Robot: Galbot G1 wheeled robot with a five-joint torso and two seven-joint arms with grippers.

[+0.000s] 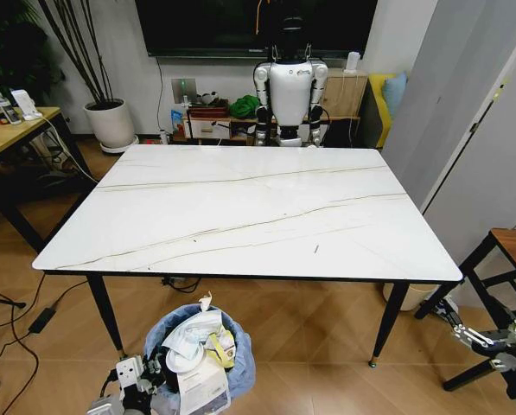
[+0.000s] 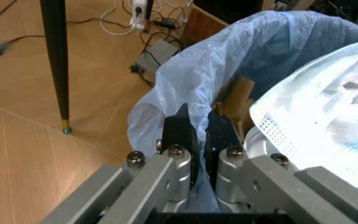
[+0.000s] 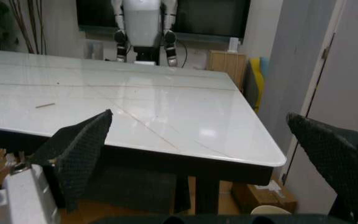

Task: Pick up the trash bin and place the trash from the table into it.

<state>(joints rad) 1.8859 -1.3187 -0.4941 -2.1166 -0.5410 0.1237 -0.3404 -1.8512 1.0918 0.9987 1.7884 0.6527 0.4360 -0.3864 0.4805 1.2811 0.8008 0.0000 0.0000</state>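
Trash bin [image 1: 197, 363] sits low on the wood-plank floor [image 1: 318, 337], right in front of me and just short of the near edge of the worktop [image 1: 249, 207]. That worktop is the biggest thing I see: a broad rectangular slab, glossy white with thin grey-brown veins running across it, on slim black tapered legs. One small dark speck [image 1: 316, 249] lies near its front right part; the rest of the surface looks bare.

The bin is round and lined with a crinkled, thin light-blue plastic bag [image 2: 191, 79] that folds over the rim. It is heaped with the trash [image 1: 193, 350]: white crumpled paper and plastic, a pale perforated sheet, a yellow scrap and a white round disc on top. In the left wrist view I also see brown torn carton [image 2: 238, 100] tucked down inside the liner.

My left hand [image 2: 201, 140] is at the bin's near-left rim, its two black fingers [image 2: 182, 133] pinched close together with the blue liner and rim clamped between them.

My right hand [image 1: 487, 339] hangs low on the right, beside a dark-framed wooden stool [image 1: 508, 259], well apart from the bin. Its textured black pads [image 3: 82, 149] are spread wide and hold nothing.
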